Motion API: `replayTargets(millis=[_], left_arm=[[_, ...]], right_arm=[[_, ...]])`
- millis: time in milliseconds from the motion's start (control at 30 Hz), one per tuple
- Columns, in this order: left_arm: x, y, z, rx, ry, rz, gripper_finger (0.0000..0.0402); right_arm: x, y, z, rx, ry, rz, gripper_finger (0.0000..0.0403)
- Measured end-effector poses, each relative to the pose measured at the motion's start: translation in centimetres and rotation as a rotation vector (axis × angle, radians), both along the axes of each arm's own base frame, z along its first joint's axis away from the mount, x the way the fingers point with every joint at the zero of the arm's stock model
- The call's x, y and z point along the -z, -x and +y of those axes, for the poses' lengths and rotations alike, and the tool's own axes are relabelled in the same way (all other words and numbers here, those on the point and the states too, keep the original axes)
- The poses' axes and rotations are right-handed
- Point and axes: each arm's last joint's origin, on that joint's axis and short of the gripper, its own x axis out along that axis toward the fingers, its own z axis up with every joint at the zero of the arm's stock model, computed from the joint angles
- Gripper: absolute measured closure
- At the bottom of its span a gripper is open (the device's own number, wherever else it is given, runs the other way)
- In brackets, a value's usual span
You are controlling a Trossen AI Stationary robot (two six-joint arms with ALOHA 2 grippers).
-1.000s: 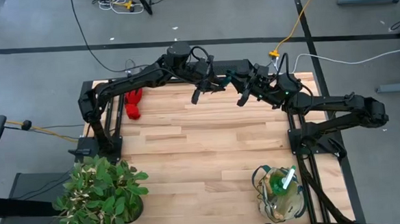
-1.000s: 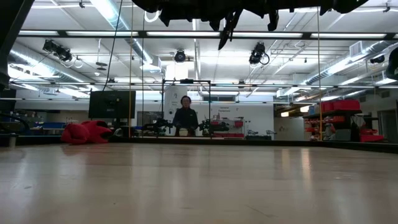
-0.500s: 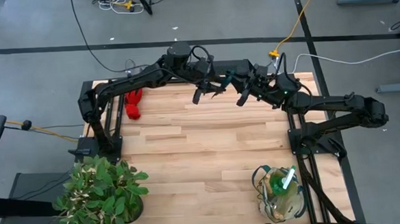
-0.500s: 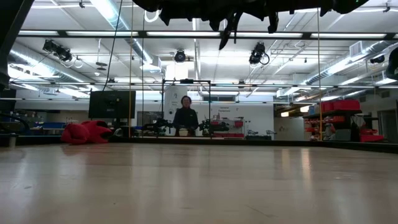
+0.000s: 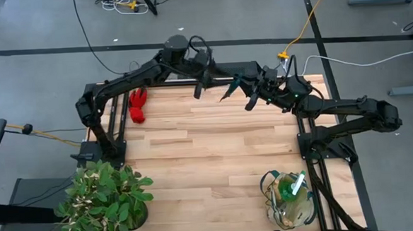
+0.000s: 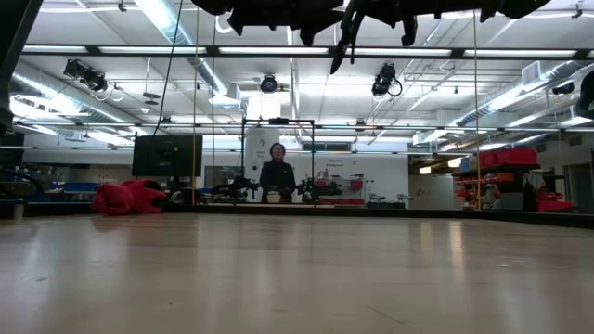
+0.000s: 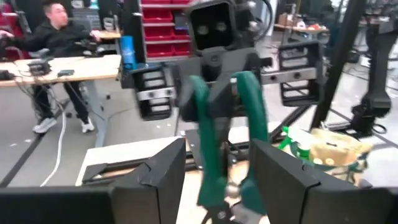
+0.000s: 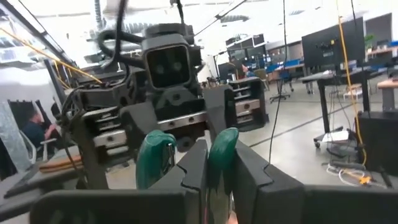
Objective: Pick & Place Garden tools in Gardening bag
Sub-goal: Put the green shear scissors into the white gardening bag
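The dark pruning shears (image 5: 229, 92) with green handles (image 7: 214, 118) hang high over the table's far middle, and my right gripper (image 5: 251, 93) is shut on them. My left gripper (image 5: 198, 87) is open just to their left; in the left wrist view (image 7: 214, 168) its fingers stand apart on either side of the shears' blade end. The red gloves (image 5: 136, 106) lie on the table at the far left. The beige gardening bag (image 5: 289, 199) stands at the near right with a green-and-white item (image 5: 296, 186) sticking out. My right gripper pinches one green handle (image 8: 221, 152) of the shears between its two fingers; the other handle (image 8: 155, 158) lies beside them, outside the hold. The fingers come level from the table's right. The shears are lifted clear, blades pointing down toward the table.
A leafy potted plant (image 5: 105, 198) stands at the near left corner. Black frame posts stand along the table's left (image 5: 97, 128) and right (image 5: 310, 142) edges. People sit at desks in the room beyond (image 7: 56, 37).
My left gripper has opened wider, and is still just beside the shears. The shears have stayed with my right gripper, which has kept still.
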Motion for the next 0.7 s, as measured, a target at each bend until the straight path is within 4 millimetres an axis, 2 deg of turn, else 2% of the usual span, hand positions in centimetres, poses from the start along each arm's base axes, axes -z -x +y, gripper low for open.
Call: replayTargets(millis=[200, 367, 700], left_arm=[[-1.2, 1.9, 0.8, -0.036, 0.014, 0.004, 0.0216], [-1.8, 2.9, 1.4, -0.063, 0.042, 0.011, 0.0216], [-1.9, 3.1, 1.6, -0.072, 0.071, 0.013, 0.0219]], right_arm=[[-0.2, 1.0, 0.2, 0.019, 0.074, 0.082, 0.0357], [-0.9, 2.9, 0.7, 0.023, 0.097, 0.123, 0.0357], [-2.2, 7.3, 2.3, -0.126, 0.098, 0.138, 0.0357]])
